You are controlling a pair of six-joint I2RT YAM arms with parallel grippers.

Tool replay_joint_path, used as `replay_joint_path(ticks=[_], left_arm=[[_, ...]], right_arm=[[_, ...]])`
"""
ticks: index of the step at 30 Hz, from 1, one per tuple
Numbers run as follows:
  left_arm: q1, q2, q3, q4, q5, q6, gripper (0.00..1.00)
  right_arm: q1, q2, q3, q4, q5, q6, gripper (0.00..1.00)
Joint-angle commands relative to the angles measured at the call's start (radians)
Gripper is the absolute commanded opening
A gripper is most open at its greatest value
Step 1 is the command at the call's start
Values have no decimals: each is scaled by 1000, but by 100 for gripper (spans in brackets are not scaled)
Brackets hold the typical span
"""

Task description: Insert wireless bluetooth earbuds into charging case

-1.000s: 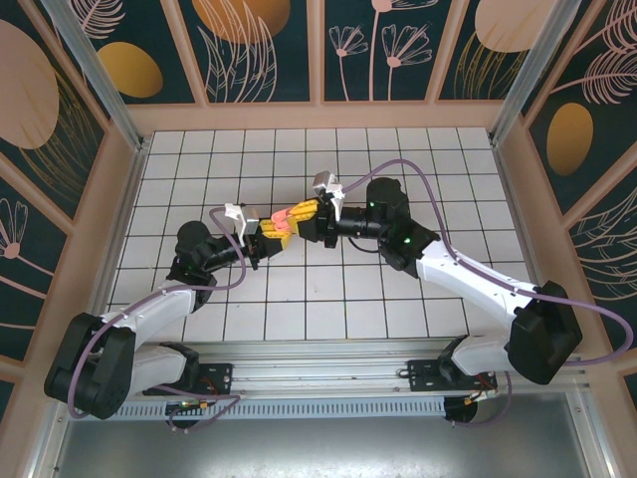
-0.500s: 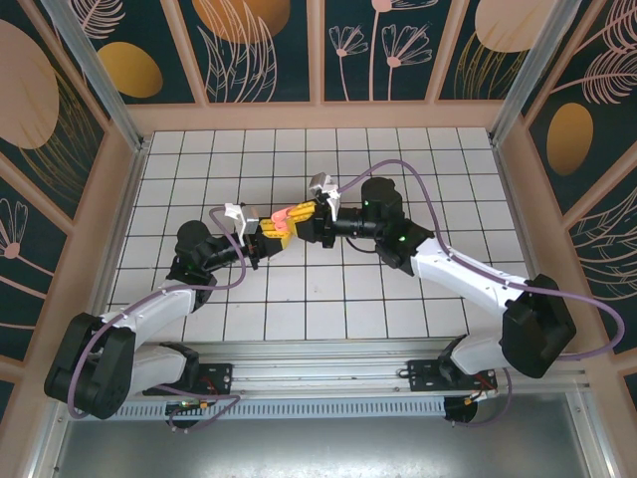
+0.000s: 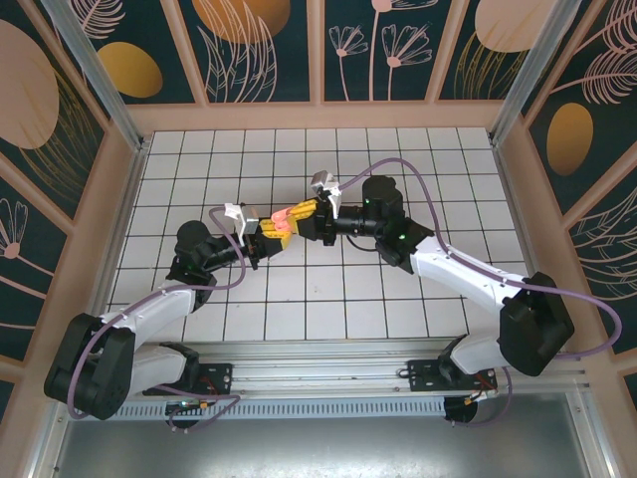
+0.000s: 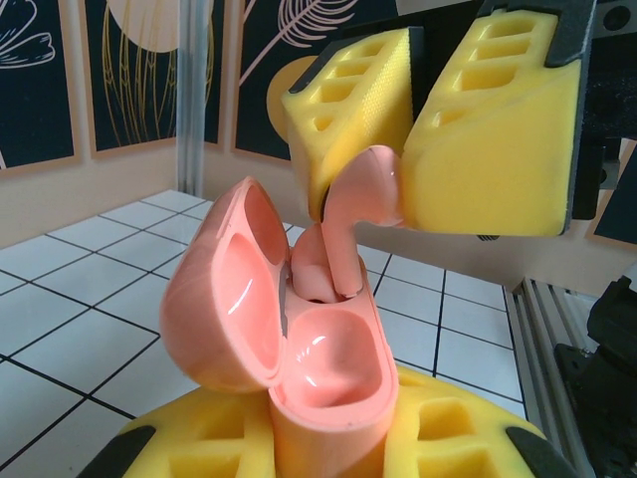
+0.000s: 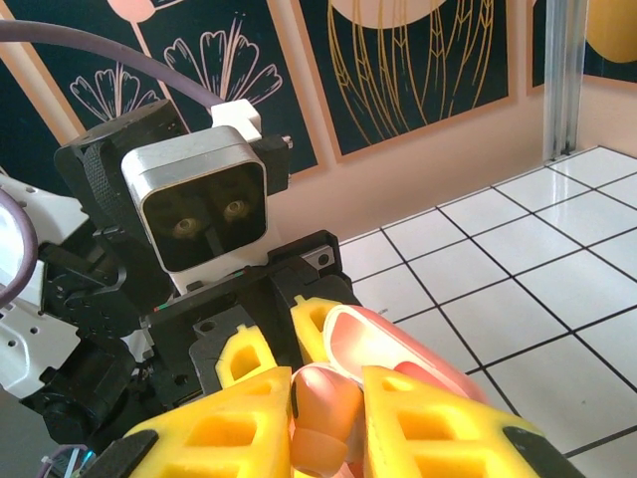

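earbud point(image 4: 364, 192) stem in open charging case point(image 4: 330, 370)

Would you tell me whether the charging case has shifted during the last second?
No; the charging case sits over the same grid lines of the tiled table as before.

I count two arms of mine over one white tiled table point(image 3: 398, 329), and two grippers: my left gripper point(image 3: 267, 237) and my right gripper point(image 3: 303, 211). Each has two yellow foam fingers point(image 4: 498, 139), four in all. There is one pink charging case point(image 4: 328, 368) with one lid. One pink earbud point(image 4: 363, 194) is certain; a second inside the case I cannot tell. Two purple cables point(image 5: 60, 35) trail my arms.
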Motion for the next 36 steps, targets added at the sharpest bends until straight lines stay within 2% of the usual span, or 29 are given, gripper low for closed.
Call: replay_joint_path(ticks=[1, 14, 36], left_arm=[[-3, -19, 9, 47, 23, -1, 8], [-2, -14, 12, 28, 7, 2, 8], [-3, -17, 16, 20, 5, 7, 8]], right_arm=[[-6, 6, -14, 46, -17, 10, 21], [6, -15, 27, 38, -20, -7, 21], [47, 84, 121, -72, -3, -72, 21]])
